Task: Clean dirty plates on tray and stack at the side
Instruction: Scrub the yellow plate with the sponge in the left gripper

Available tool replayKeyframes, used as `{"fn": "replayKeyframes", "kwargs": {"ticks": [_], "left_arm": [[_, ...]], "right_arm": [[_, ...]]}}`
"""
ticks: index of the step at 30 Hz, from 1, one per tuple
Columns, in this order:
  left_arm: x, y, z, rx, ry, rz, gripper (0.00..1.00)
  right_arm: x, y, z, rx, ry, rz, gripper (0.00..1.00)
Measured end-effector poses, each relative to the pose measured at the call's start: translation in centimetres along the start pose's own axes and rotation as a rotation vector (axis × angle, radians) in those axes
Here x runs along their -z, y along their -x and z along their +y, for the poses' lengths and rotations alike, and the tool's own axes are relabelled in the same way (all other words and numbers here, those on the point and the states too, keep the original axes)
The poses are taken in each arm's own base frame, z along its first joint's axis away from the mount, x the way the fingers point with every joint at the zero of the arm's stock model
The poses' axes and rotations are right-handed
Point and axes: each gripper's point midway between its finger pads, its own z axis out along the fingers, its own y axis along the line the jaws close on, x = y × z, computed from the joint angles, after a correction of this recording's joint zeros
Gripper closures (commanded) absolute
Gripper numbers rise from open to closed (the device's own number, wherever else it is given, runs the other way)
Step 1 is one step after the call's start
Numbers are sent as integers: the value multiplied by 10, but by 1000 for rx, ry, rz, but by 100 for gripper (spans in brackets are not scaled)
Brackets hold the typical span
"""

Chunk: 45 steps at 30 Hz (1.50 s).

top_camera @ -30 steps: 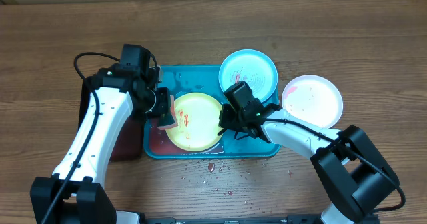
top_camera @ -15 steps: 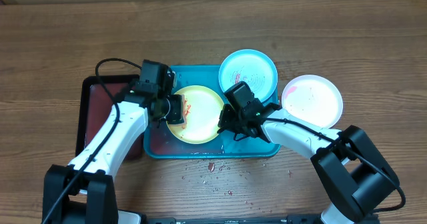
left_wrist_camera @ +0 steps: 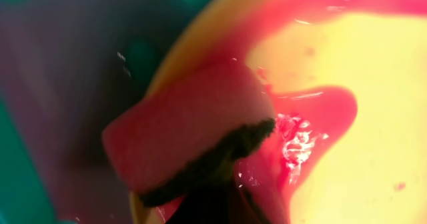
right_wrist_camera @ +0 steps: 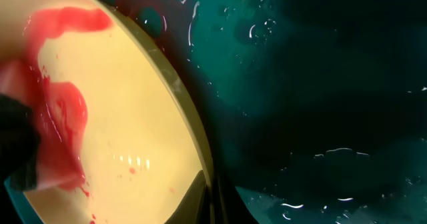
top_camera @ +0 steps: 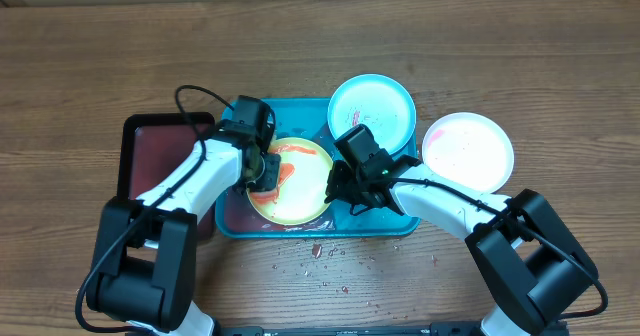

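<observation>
The yellow-green plate [top_camera: 300, 188] lies in the teal tray [top_camera: 405, 222], smeared red along its top and left. My left gripper [top_camera: 266, 171] is shut on a pink sponge [left_wrist_camera: 183, 141] and presses it on the plate's left part [left_wrist_camera: 373, 151]. My right gripper [top_camera: 338, 188] is shut on the plate's right rim [right_wrist_camera: 200, 157], one finger over and one under. The light blue plate [top_camera: 372, 111] rests on the tray's far right corner. The white plate [top_camera: 468, 151] lies on the table to the right of the tray, with faint pink marks.
A dark maroon tray [top_camera: 150, 166] sits left of the teal tray, under my left arm. Red flecks [top_camera: 325, 256] dot the wood in front of the teal tray. Water drops lie on the tray floor [right_wrist_camera: 320, 84].
My left gripper has moved right with the sponge, from the plate's left edge onto its surface, and a fresh red smear has spread across the plate's top. The right gripper has kept its hold.
</observation>
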Motion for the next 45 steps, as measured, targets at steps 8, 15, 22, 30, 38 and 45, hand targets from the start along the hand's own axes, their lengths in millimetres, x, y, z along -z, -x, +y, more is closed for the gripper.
{"fn": "replayKeyframes", "kwargs": {"ticks": [8,15,22,30,38,45], "left_arm": [[3,-23,-66,-257,-220,81,96],[0,9,-57,-114,-131,-20,96],[4,40,-6,68,144,-151,96],[2,24,-8,45,120,-76,96],[12,-4,-94,-320,-429,18,96],[4,35,-78,-221,-285,-116,96]], "right_arm": [[0,0,-1,12,-5,0,96],[0,2,1,7,3,-8,96],[0,1,2,5,6,-7,96],[0,-2,1,10,4,5,96],[0,-2,2,13,5,6,96],[0,-2,2,12,8,6,96]]}}
